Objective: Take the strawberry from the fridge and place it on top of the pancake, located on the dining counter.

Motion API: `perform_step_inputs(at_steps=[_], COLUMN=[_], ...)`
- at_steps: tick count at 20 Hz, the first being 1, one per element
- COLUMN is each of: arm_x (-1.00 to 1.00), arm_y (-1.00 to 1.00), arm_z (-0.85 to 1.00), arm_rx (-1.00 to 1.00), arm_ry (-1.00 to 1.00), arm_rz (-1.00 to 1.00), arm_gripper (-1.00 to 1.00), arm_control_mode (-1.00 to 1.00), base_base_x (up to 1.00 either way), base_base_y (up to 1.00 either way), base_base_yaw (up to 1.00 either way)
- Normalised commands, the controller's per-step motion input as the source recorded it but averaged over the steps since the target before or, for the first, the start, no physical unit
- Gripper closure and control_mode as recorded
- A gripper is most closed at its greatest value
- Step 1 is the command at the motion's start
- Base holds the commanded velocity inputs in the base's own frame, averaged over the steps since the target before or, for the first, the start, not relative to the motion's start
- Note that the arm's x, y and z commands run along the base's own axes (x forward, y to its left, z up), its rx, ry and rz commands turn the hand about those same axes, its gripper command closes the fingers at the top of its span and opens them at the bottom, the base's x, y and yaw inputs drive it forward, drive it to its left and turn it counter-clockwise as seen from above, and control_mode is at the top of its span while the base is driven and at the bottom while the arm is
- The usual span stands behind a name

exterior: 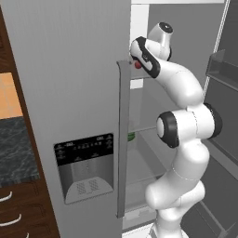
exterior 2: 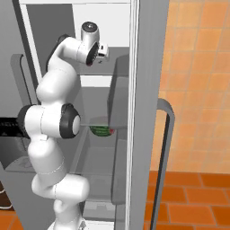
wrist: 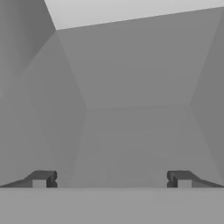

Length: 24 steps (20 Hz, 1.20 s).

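Grey fridge (exterior: 69, 93) walls frame the left base view, where we see the strawberry (exterior: 138, 65) on an upper shelf just beside the arm's wrist — placed high, hence the raised reach. From the right base view, a green item (exterior 2: 101, 130) sits on a lower shelf. Through the hand view, the gripper (wrist: 112, 180) has its fingertips spread wide — ready, we judge, to straddle the fruit

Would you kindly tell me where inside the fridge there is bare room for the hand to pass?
The fridge shelf ahead of the open tool looks bare between the grey side walls, back to the rear wall. The lower shelf is partly taken by a green item; beside it the glass seems free. The strawberry sits tight against the arm near the door edge.
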Motion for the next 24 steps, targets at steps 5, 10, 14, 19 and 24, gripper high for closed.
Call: perform_step_inputs(at_steps=[5,10,14,19,24], arm_x=[-0.09,-0.13,-0.02,0.00,-0.01], arm_y=[0.10,0.11,0.01,0.00,0.00], arm_z=[0.00,-0.03,-0.14,-0.22,-0.09], arm_rx=[-0.01,0.00,0.00,0.00,0.00], arm_ry=[0.00,0.00,0.00,0.00,0.01], arm_rz=[0.00,0.00,0.00,0.00,0.00], arm_gripper=[-1.00,-1.00,-1.00,-1.00,1.00], arm_control_mode=[-1.00,-1.00,-1.00,-1.00,-1.00], base_base_x=[0.00,0.00,0.00,0.00,0.00], base_base_y=[0.00,0.00,0.00,0.00,0.00], base_base_yaw=[0.00,0.00,0.00,0.00,0.00])
